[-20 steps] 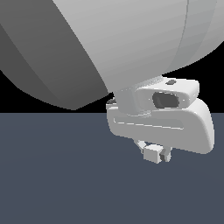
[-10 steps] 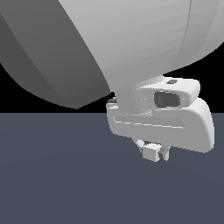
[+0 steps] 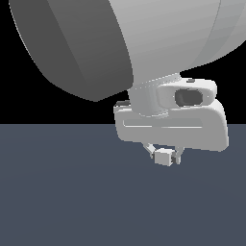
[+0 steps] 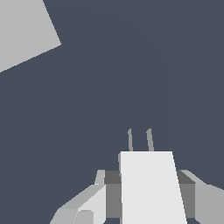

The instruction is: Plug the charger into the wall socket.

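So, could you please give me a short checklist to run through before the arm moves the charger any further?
1. Charger held: ok. The charger sits between the fingers of the gripper.
2. Prongs free: ok. Two thin prongs stick out ahead of the charger with nothing touching them.
3. Charger off the floor: ok. In the exterior view it hangs under the hand, above the dark floor.
4. Socket in view: cannot tell. A pale flat surface shows at the wrist view's edge; no holes or dots are visible on it.
5. Prongs aimed at that surface: not ok. They point at bare floor, well apart from it.
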Available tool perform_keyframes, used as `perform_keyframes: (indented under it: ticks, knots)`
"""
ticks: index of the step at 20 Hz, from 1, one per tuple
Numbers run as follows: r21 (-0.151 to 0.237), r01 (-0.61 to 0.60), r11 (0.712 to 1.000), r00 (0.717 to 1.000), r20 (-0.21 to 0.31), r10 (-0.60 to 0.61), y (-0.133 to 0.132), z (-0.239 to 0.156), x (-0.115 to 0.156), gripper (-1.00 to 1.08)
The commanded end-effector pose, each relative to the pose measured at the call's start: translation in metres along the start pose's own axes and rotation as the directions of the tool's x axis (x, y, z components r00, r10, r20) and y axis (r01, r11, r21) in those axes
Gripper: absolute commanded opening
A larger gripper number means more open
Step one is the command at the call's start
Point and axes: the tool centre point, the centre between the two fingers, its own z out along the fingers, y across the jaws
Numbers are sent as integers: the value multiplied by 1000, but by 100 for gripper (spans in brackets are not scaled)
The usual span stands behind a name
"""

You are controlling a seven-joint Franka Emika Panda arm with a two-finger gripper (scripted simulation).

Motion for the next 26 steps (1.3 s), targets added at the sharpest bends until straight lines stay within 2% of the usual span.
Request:
perform_keyframes:
  ticks: [1,9,18,26]
  knots:
    - [25,54,998,999,-3,-54,-4,-5,6,-100]
    - [110,246,963,969,-22,-245,-21,-23,25,-100]
    - [187,417,889,908,-49,-416,-39,-41,39,-100]
    - [232,514,826,856,-69,-513,-51,-52,44,-100]
